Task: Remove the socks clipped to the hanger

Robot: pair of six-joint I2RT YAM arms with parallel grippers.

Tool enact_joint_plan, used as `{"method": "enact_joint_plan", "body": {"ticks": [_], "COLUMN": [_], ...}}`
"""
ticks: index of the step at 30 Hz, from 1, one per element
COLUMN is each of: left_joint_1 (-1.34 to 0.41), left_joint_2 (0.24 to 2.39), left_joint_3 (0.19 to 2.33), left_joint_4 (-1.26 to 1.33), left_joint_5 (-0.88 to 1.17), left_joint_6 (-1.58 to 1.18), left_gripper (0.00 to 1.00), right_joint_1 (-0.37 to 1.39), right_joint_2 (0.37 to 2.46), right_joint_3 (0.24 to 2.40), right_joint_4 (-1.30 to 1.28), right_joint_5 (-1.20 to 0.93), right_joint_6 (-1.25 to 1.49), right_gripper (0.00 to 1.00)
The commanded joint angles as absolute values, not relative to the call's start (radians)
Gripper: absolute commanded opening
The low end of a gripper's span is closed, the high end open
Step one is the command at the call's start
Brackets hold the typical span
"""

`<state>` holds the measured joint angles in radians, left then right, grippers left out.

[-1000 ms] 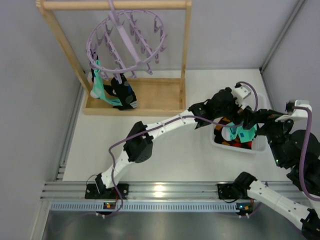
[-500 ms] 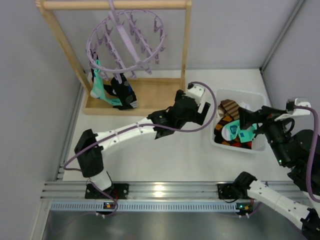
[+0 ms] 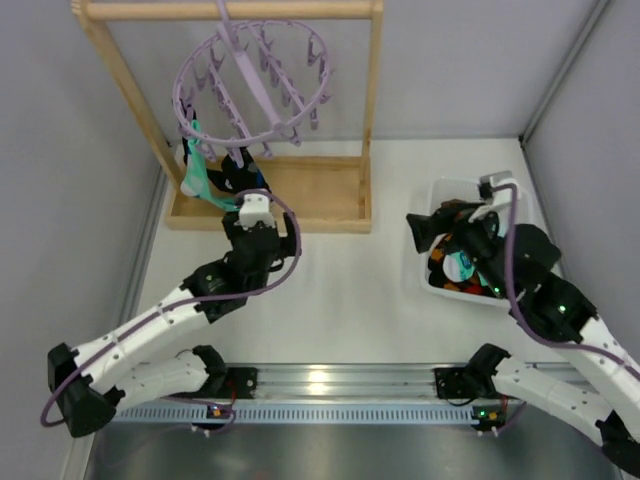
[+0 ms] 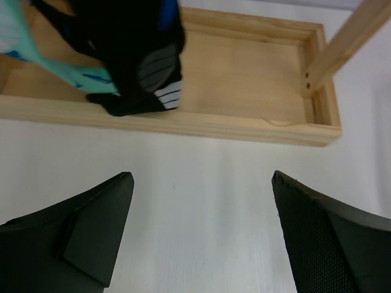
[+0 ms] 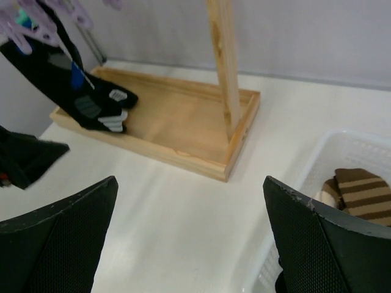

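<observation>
The pale lilac hanger [image 3: 255,90], a single ring with pegs, is hanging from the wooden rack [image 3: 150,10], with a teal sock [image 3: 198,180] and a blue-and-grey-patched black sock [image 4: 131,55] dangling at its left. The left fingers [image 4: 91,226] are standing wide apart near them; the right fingers [image 5: 55,238] are gaping beside the white basket [image 5: 342,152].

Matt bare wood rack base [image 4: 244,67] — soft knit cloth socks [image 4: 134,36] — smooth plastic hanger [image 3: 253,80]
</observation>
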<state>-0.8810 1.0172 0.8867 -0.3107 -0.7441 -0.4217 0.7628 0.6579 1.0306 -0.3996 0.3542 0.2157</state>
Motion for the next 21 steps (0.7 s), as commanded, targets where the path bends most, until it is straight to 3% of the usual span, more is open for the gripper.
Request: {"method": "enact_joint_plan", "body": {"ticks": [1,8,12,21], "left_joint_1": [-0.810,-0.431,-0.316,-0.183], "left_joint_2": [0.887,0.963,1.050,1.304], "left_joint_3": [0.780,0.473,0.336,0.367], "left_joint_4": [-0.321,0.254,0.775,1.072], "left_joint_5": [-0.834,-0.361,-0.194,0.046], "left_joint_6": [-0.505,-0.359,-0.212,-0.127], "left_gripper": [0.98,0.98,0.98,0.98], "right_joint_1": [0.756,0.756,0.756,0.756], "right_joint_2": [0.747,0.811,0.796,0.749], "right_joint_3": [0.963,0.920,0.902,0.884], "right_joint_4": [-0.229,-0.136,-0.155,-0.167], "right_joint_5": [0.210,0.038,0.026,0.005], "right_joint_6": [0.236,0.232,0.199,0.161], "right_gripper": [0.99,0.98,0.98,0.98]}}
